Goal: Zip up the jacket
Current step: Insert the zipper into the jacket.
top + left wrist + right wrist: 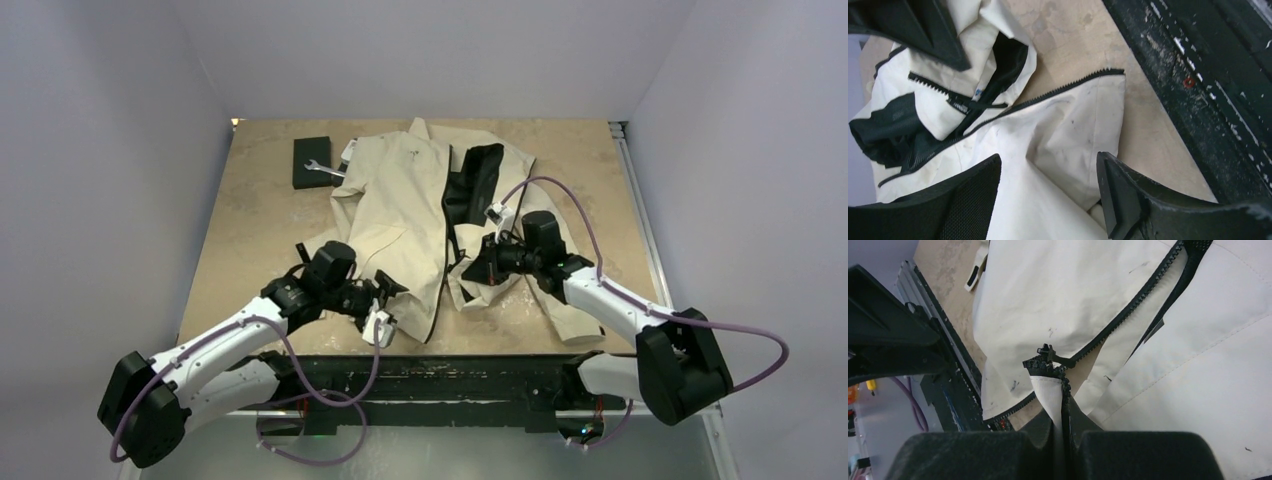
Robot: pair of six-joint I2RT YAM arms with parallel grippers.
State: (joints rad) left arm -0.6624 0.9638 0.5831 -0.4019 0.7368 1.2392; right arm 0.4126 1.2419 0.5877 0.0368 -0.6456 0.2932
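Note:
The cream jacket (400, 200) lies open on the table, with its black lining (475, 180) showing at the right of centre. My left gripper (385, 300) is open over the hem of the left front panel. In the left wrist view its fingers (973, 200) straddle cream fabric (1048, 150) beside a black zipper-teeth edge (1068, 85). My right gripper (480, 265) is shut on the right panel's lower zipper edge (1050, 390) and holds it lifted. A small black zipper slider (1048, 352) sits just beyond the pinched fold.
A black box (312, 165) with a silver wrench (325, 170) on it sits at the back left, touching the jacket's shoulder. A black rail (450, 370) runs along the near table edge, close to both grippers. Grey walls enclose the table.

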